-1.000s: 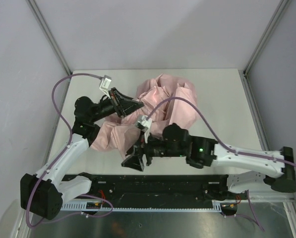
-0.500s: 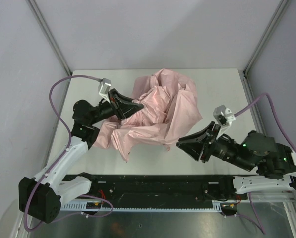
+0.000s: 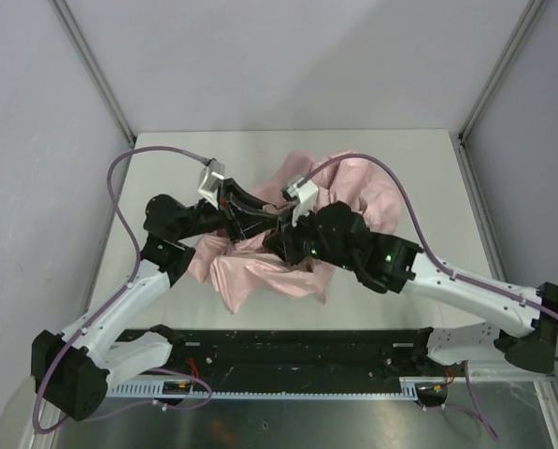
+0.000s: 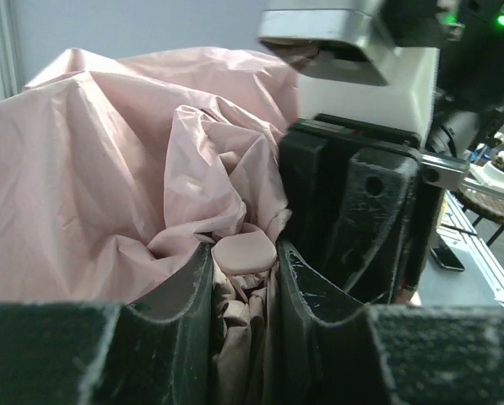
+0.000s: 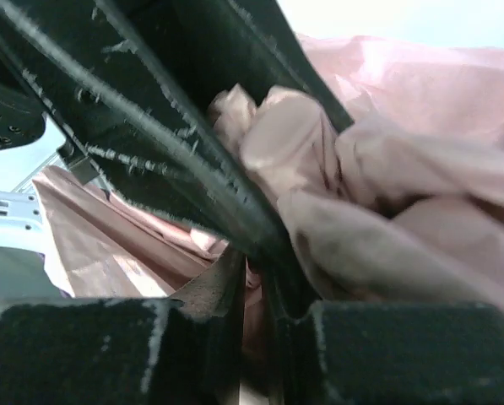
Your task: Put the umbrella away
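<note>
The umbrella [image 3: 260, 273] is plain pale pink, the table [image 3: 166, 157] off-white, the cables [image 3: 111, 187] purple

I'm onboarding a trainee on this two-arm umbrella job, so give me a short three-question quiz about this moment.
1. True or false: the umbrella lies on the table neatly rolled and strapped.
2. In the left wrist view, what sits between the left fingers? A) bunched pink fabric B) a bare black shaft C) nothing
3. Short answer: how many arms have fingers on the umbrella?
Key: 1 false, its fabric is loose and crumpled. 2 A. 3 two, since the right fingers pinch fabric as well.
</note>
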Robot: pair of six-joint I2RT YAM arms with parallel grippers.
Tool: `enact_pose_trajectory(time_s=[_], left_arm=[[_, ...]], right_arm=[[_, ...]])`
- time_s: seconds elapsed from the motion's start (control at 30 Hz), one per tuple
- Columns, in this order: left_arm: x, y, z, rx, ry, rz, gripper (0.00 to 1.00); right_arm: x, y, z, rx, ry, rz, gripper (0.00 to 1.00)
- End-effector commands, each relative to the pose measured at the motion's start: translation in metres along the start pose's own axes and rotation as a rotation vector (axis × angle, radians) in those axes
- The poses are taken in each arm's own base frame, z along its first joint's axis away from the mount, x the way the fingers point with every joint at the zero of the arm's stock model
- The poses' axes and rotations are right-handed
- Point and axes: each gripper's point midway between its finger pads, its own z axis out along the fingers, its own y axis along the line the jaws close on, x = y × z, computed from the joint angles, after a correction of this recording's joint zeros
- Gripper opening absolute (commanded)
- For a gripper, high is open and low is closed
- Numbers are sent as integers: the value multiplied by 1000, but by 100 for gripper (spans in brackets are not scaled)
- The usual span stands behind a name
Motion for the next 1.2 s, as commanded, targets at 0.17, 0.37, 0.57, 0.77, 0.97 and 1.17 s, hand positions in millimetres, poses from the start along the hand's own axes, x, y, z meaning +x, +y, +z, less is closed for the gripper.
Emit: enact_pose_trajectory(time_s=[0.17, 0.37, 0.57, 0.77, 0.97, 1.17], left_arm=[[-17, -18, 2, 57, -58, 134, 0], [-13, -12, 3, 56, -40, 111, 0], [-10, -13, 3, 70, -26, 111, 0], [-8, -19, 4, 100, -13, 116, 0], [-5, -31, 6, 153, 5, 117, 0], [-2, -44, 8, 204, 17, 126, 0]], right_arm=[[-51, 34, -83, -181, -93, -1, 38], [-33, -27, -157, 61, -78, 8, 54], [-20, -76, -193, 241, -97, -45, 58], [-7, -92, -187, 310, -71, -118, 50], [-8, -48, -132, 63, -46, -199, 40], [-12, 7, -57, -290, -29, -186, 7]])
